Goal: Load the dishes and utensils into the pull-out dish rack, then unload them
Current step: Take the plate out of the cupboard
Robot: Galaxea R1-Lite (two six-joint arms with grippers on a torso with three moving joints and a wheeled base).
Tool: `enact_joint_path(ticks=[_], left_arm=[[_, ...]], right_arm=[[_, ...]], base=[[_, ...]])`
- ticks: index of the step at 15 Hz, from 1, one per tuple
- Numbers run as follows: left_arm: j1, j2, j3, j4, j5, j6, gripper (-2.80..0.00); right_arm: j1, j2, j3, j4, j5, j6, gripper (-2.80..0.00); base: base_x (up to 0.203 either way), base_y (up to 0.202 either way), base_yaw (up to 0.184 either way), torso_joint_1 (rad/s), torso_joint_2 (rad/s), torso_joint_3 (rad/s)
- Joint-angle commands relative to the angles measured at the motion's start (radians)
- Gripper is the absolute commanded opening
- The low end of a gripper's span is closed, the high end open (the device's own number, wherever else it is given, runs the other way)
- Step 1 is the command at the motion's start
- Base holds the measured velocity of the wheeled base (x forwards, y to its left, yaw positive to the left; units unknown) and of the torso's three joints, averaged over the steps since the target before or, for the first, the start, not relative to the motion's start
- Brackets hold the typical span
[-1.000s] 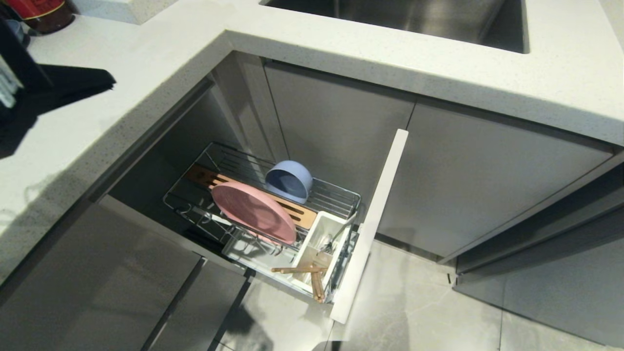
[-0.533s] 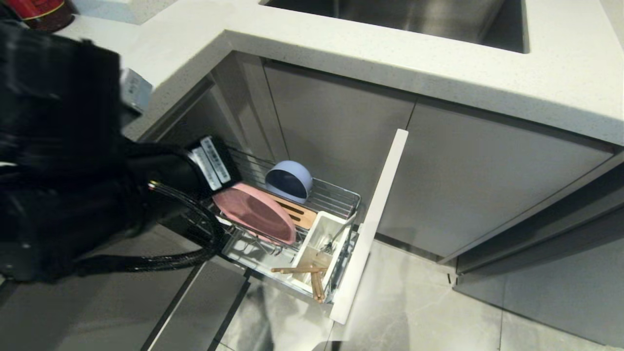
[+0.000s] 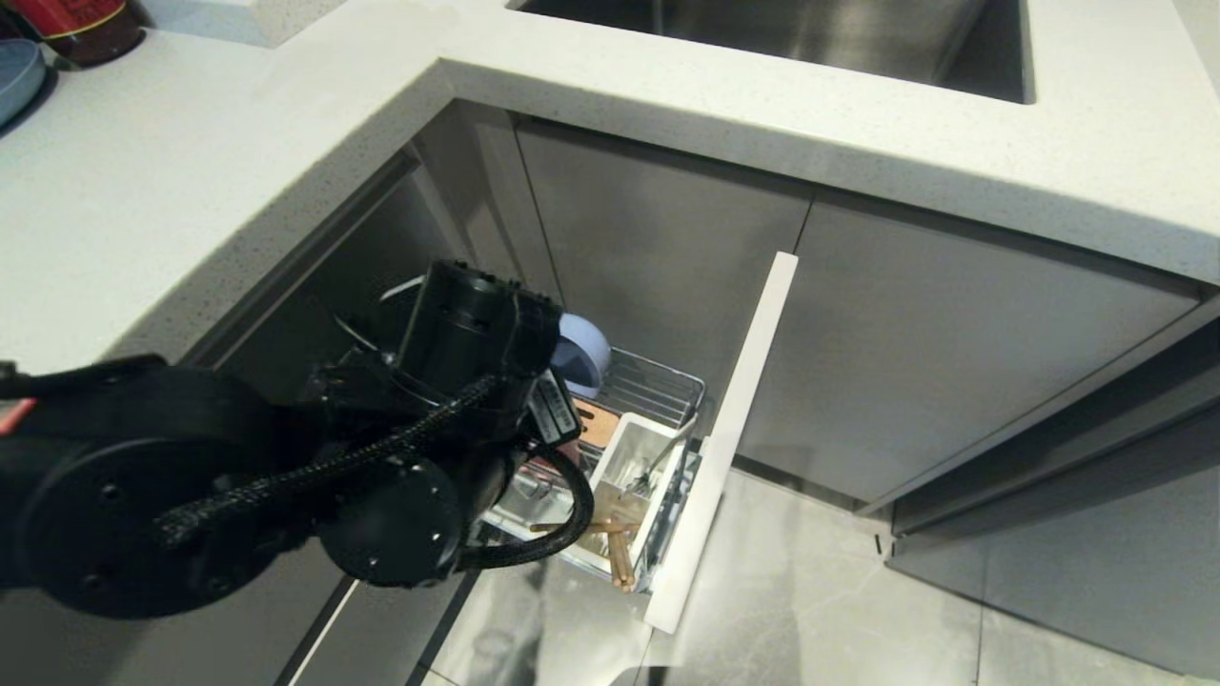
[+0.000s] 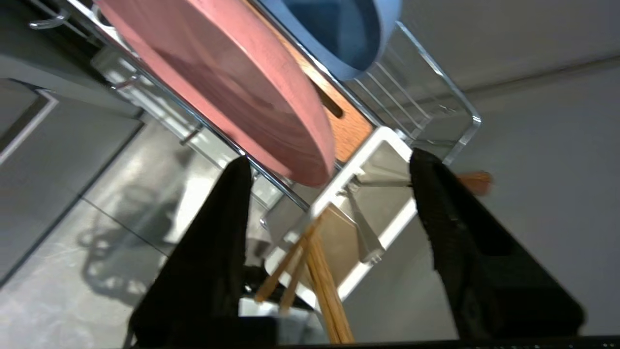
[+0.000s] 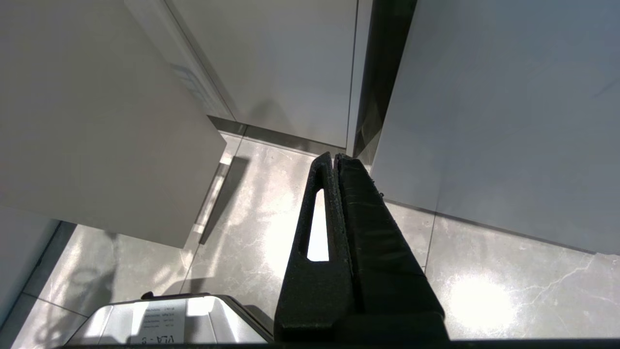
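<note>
The pull-out dish rack (image 3: 667, 386) stands drawn out from the corner cabinet. My left arm (image 3: 457, 381) reaches down over it and hides most of the pink plate in the head view. In the left wrist view, my left gripper (image 4: 329, 160) is open just above the rack with nothing between its fingers. The pink plate (image 4: 232, 82) stands on edge. Behind it the light-blue bowl (image 4: 348, 34) lies on its side. The chopsticks (image 4: 324, 286) and spoon (image 4: 361, 223) sit in the white cutlery box (image 4: 387, 140). My right gripper (image 5: 335, 157) hangs shut over the floor.
The white front panel (image 3: 734, 419) sticks out beside the rack. The speckled countertop (image 3: 238, 171) and sink (image 3: 810, 38) lie above. A wooden slotted board (image 4: 348, 126) lies in the rack. A blue-grey plate (image 3: 14, 71) and a red container (image 3: 86, 24) sit at the counter's far left.
My left arm has swung down from the counter at the left and over the rack, covering the pink plate in the head view. The dishes and utensils have not moved.
</note>
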Motion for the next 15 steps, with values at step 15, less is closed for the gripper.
enact_joint_path(ticks=[15], left_arm=[[0.161,0.254,-0.117,-0.162,0.065,0.071,0.0]], right_arm=[[0.0,-0.003,0.0,-0.001,0.0,0.001,-2.8]], base=[[0.0,0.0,0.0,0.0,0.0,0.0]])
